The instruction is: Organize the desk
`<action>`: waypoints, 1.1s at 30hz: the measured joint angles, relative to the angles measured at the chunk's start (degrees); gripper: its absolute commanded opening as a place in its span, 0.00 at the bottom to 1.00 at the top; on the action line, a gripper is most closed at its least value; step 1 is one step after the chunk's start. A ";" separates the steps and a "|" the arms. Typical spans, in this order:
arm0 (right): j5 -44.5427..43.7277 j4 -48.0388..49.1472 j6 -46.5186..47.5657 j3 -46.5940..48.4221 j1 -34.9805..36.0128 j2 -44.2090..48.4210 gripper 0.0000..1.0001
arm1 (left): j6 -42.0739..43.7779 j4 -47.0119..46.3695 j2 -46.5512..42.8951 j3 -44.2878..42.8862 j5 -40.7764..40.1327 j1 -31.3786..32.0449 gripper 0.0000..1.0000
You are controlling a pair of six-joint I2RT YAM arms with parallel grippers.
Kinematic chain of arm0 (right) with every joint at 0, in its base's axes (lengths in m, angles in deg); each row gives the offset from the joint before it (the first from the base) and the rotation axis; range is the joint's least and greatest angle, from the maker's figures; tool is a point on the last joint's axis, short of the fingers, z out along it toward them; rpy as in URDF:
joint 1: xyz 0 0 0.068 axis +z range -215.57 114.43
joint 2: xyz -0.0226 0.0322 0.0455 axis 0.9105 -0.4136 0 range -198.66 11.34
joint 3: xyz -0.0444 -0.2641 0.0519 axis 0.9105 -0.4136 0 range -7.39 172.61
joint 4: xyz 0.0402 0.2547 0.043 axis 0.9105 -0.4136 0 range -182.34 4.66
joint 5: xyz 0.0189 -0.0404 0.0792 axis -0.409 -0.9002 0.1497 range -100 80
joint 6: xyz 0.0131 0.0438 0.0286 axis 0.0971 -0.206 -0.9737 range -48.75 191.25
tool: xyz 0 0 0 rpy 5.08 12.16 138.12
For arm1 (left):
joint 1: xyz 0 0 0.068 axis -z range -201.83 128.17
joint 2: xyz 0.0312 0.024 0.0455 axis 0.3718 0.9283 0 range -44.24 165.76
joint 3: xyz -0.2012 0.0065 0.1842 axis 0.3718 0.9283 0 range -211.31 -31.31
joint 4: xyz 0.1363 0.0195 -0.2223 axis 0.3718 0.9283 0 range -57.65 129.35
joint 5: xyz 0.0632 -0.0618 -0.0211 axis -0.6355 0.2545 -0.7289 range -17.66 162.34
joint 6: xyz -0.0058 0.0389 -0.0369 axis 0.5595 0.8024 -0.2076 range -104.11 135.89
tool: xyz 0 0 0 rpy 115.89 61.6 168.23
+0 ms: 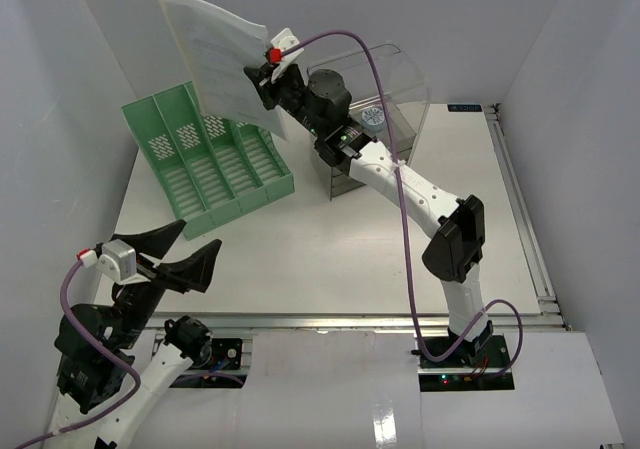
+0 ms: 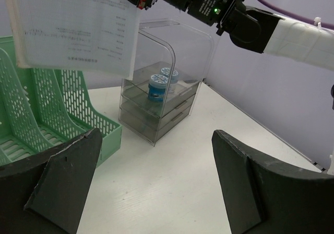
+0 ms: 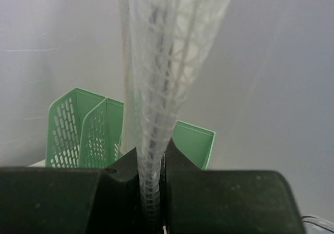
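Right gripper (image 1: 268, 69) clamped tight on mesh document pouch (image 1: 213, 54), raised at 11 o'clock above green file rack (image 1: 212, 164). Left gripper (image 1: 183, 252) spread wide, nothing held, at 8 o'clock. Desk (image 1: 330, 259) spread beneath both arms, centre of top view.

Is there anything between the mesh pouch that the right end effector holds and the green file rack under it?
Nothing visible. The mesh pouch hangs in the air, clamped in the right end effector, above the green file rack, whose visible slots look empty. The clear drawer box stands aside, to its right.
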 measured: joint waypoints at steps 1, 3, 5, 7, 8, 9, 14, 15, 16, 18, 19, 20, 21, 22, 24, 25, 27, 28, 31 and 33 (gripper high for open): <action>-0.17 0.01 0.11 0.18 0.03 0.21 0.08 | 0.08 0.24 -0.12 0.07 -0.06 0.00 0.98; -0.31 0.51 0.23 0.55 0.03 0.32 0.08 | 0.16 0.60 -0.53 0.44 -0.16 0.00 0.98; -0.37 1.23 0.40 0.96 0.04 0.32 0.08 | 0.22 1.00 -0.97 0.84 -0.24 0.00 0.98; -0.35 1.76 0.40 0.99 0.09 0.32 0.08 | 0.26 1.13 -1.32 1.30 -0.32 0.00 0.98; -0.30 2.06 0.38 0.99 0.16 0.32 0.08 | 0.26 1.28 -1.44 1.48 -0.33 0.00 0.98; -0.26 2.36 0.35 0.99 0.23 0.32 0.08 | 0.26 1.42 -1.55 1.65 -0.34 0.00 0.98; -0.31 6.17 -0.46 0.96 0.94 -1.20 0.08 | -0.37 2.05 -1.67 1.78 -1.08 0.00 0.98; -0.36 7.16 -0.66 0.95 1.12 -1.79 0.08 | -0.58 2.21 -1.72 1.78 -1.39 0.00 0.98; -0.54 8.06 -0.77 0.89 1.29 -2.44 0.08 | -0.80 2.32 -1.85 1.79 -1.68 0.00 0.98; -0.97 9.88 -1.06 0.82 1.68 -4.19 0.08 | -1.34 2.74 -2.72 1.95 -2.27 0.00 0.98; -1.24 10.43 -1.21 0.79 1.84 -5.07 0.08 | -1.56 2.78 -3.15 1.98 -2.61 0.00 0.98; -1.52 10.95 -1.36 0.77 2.00 -5.95 0.08 | -1.77 2.81 -3.57 2.00 -2.95 0.00 0.98; -1.87 11.29 -1.45 0.75 2.12 -6.82 0.08 | -1.98 2.86 -3.83 2.02 -3.22 0.00 0.98; -2.29 11.46 -1.47 0.75 2.20 -7.67 0.08 | -2.17 2.93 -3.94 2.02 -3.42 0.00 0.98; -2.98 11.55 -1.55 0.75 2.39 -9.12 0.08 | -2.52 3.31 -4.04 2.02 -3.80 0.00 0.98; -3.10 11.55 -1.60 0.75 2.43 -9.61 0.08 | -2.59 3.69 -4.04 2.02 -3.91 0.00 0.98; -3.08 11.48 -1.86 0.75 2.42 -10.15 0.08 | -2.78 4.37 -4.08 2.02 -3.98 0.00 0.98; -3.04 11.51 -2.09 0.75 2.40 -10.23 0.08 | -2.83 4.65 -4.08 2.02 -4.00 0.00 0.98; -2.77 12.10 -3.53 0.75 2.37 -10.17 0.08 | -2.99 5.48 -4.08 2.02 -4.05 0.00 0.98; -2.49 12.19 -4.66 0.75 2.42 -10.15 0.08 | -3.22 5.84 -4.08 2.02 -4.18 0.00 0.98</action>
